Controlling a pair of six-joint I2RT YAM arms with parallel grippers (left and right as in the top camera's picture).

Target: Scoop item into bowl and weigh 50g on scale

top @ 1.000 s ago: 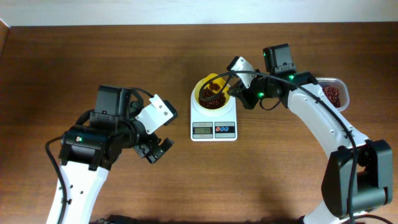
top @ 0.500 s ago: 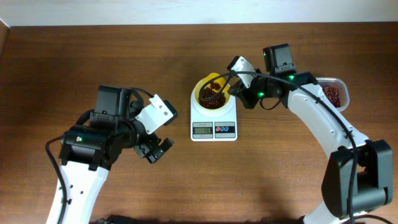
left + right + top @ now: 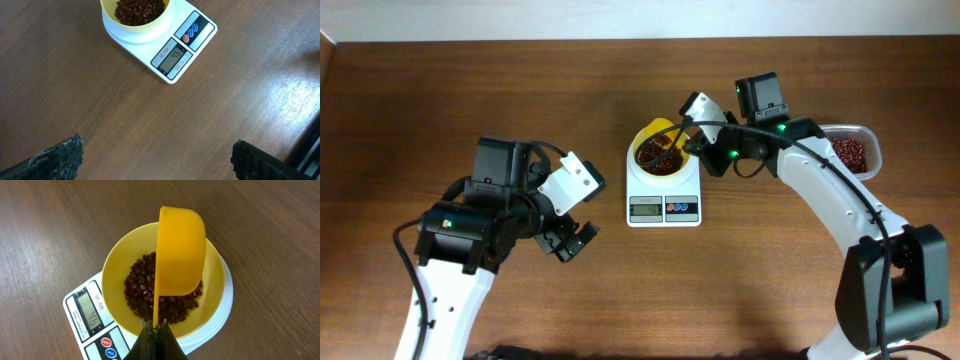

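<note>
Right gripper (image 3: 154,332) is clenched on the handle of the yellow scoop (image 3: 180,250). The scoop is rolled onto its side directly over the bowl (image 3: 114,262), with its mouth facing the display side. I can't see into the cup, so I can't tell whether anything is left in it.

The bowl sits centred on the scale (image 3: 663,188), mid tabletop (image 3: 470,90). The beans (image 3: 140,290) cover the bowl floor and none are visible on the tabletop. The display (image 3: 172,54) looks like 46 from both wrist views, so I judge we're a little short of target.

Left gripper (image 3: 572,242) is fully released and empty. It hovers over bare wood on the near-left side of the scale, well apart from it, and is out of play.

The relation that matters:
- The supply tub (image 3: 873,150) lies to the right of the scale, past the right arm's elbow, so it is on that arm's own side.
- The right arm is clearly the nearer one and already has the tool.
- The scoop's long axis runs straight out from the gripper, handle in the fingers and cup out ahead.

My read of the next move is to level the cup, swing right to the tub and bring back only a small pick. The risk is overshoot, since a full cup would go past the mark. I'd tip in slowly and watch the readout.
</note>
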